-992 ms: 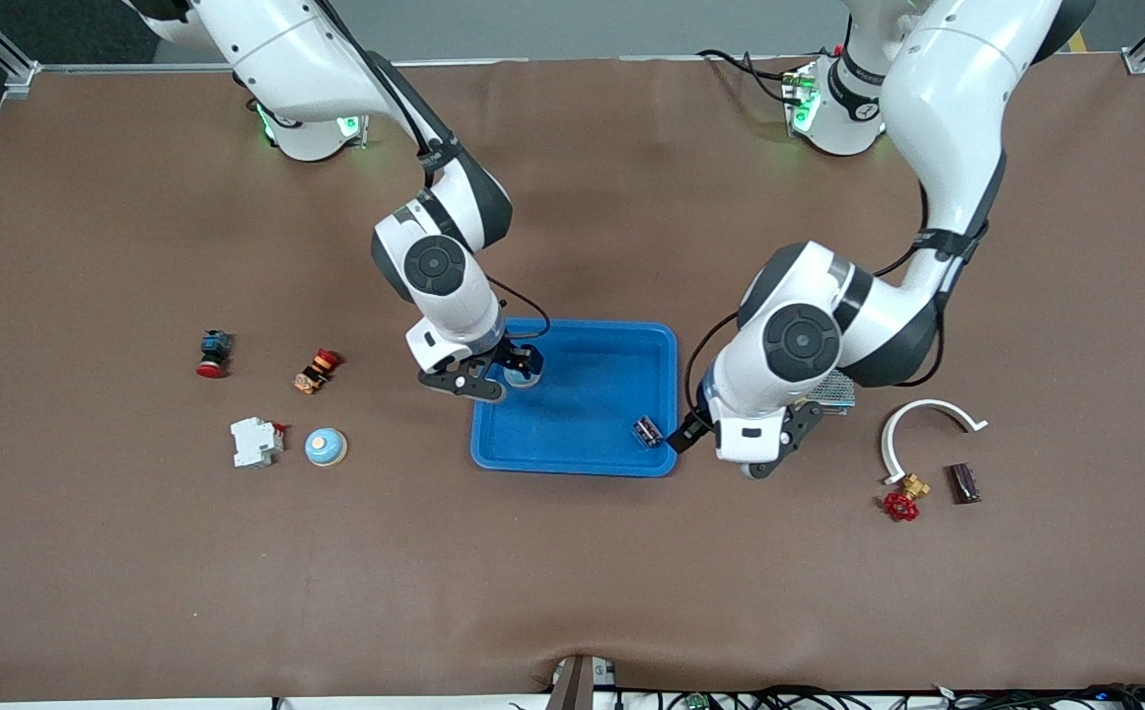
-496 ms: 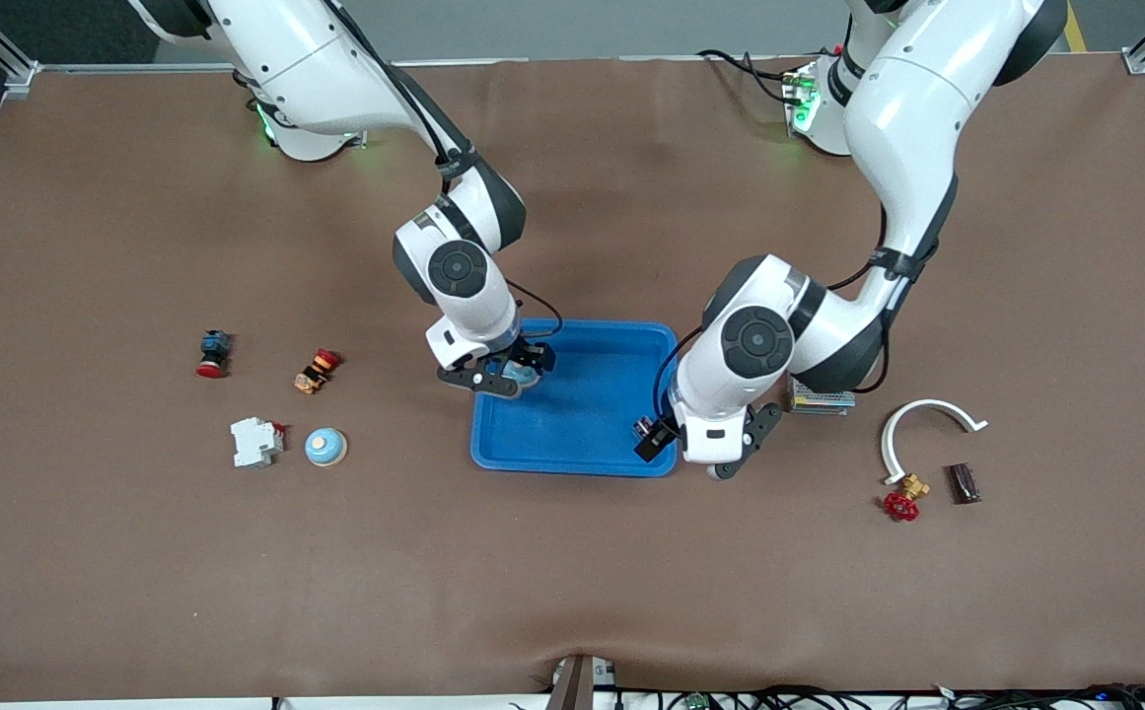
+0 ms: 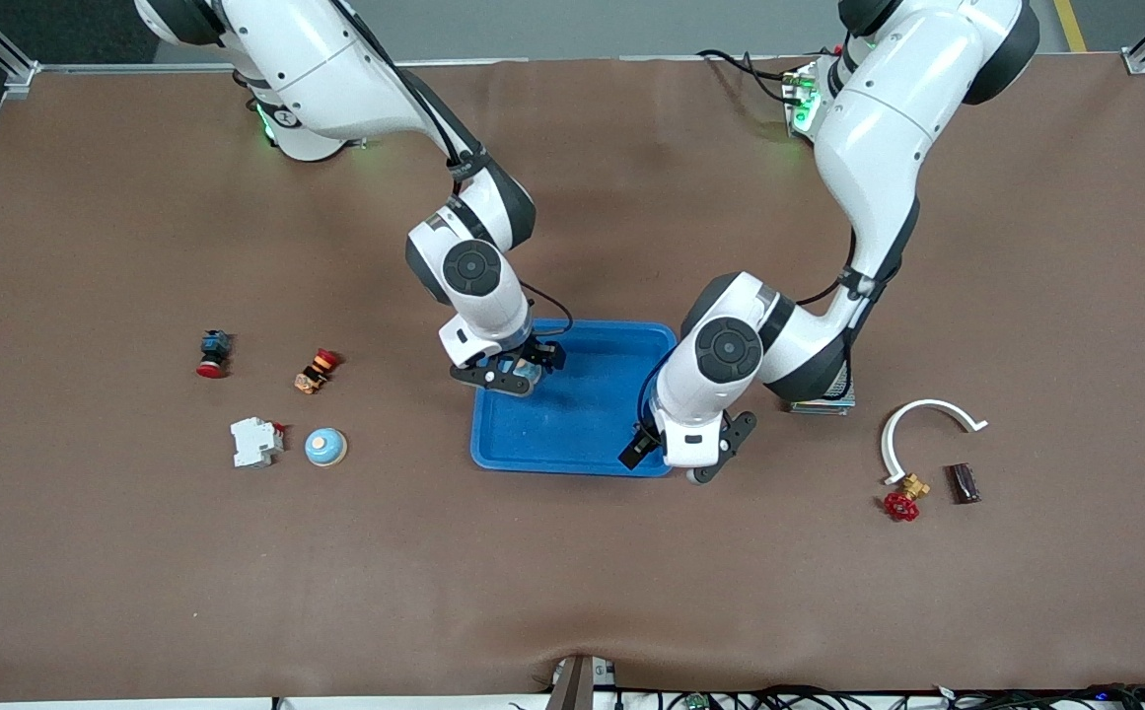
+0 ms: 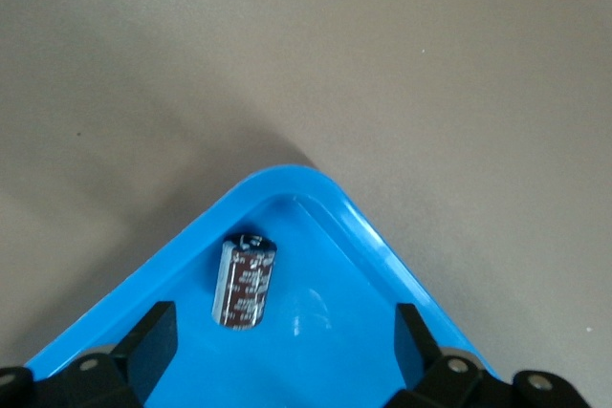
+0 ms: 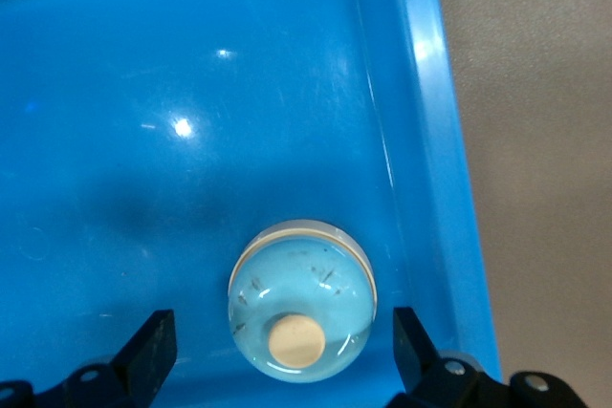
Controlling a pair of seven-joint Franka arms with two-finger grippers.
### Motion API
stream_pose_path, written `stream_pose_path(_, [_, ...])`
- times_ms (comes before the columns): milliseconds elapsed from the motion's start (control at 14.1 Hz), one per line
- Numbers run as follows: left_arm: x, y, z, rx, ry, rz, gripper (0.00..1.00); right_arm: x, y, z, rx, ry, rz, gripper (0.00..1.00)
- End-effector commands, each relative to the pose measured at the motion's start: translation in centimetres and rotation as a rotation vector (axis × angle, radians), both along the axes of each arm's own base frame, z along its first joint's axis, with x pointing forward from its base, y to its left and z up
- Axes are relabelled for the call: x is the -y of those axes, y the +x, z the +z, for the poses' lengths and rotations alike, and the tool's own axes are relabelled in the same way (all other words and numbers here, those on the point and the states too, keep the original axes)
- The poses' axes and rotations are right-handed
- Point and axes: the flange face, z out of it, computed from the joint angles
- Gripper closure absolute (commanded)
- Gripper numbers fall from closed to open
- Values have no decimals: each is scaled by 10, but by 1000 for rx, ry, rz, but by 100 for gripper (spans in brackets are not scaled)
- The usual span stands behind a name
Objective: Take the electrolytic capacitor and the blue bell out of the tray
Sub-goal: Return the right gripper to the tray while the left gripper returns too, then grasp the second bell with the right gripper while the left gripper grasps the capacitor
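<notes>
- Capacitor is a small dark can that lies on its side in a corner of the blue tray, the corner nearest the front camera at the left arm's end of the table
- Left end effector hangs right over that corner, with its two fingers spread wide and nothing between them
- In the left wrist view the can sits in the gap between the fingers but closer to one of them, and its long side runs nearly across the line from finger to finger, so the fingers could close on its round sides
- Blue bell sits in the tray too, close to the rim at the right arm's end, with its little cream knob pointing up
- Right end effector hangs over the bell, fingers spread wide and empty, one on each side of the round dome
- Each arm is nearer to its own thing, so I think both only need to go straight down and squeeze
- Another blue bell rests out on the table, well apart from the tray
</notes>
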Motion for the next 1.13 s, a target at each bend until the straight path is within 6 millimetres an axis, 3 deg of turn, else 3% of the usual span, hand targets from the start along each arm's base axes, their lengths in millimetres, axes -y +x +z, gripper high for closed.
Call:
stream_pose_path(0, [3,0,-8,12,5,19,0,-5,2,-5,4,-2,-13,0])
stream_pose_path(921, [15,-12,-52,6,35,45,0,-6,10,-13,6,-12,-7,0])
stream_pose_path(992, [15,-13,-54,5,36,44,0,-6,12,-12,8,-13,-4,23])
stream_pose_path(1063, [15,-13,-55,6,37,43,0,-7,12,-11,10,-11,-2,53])
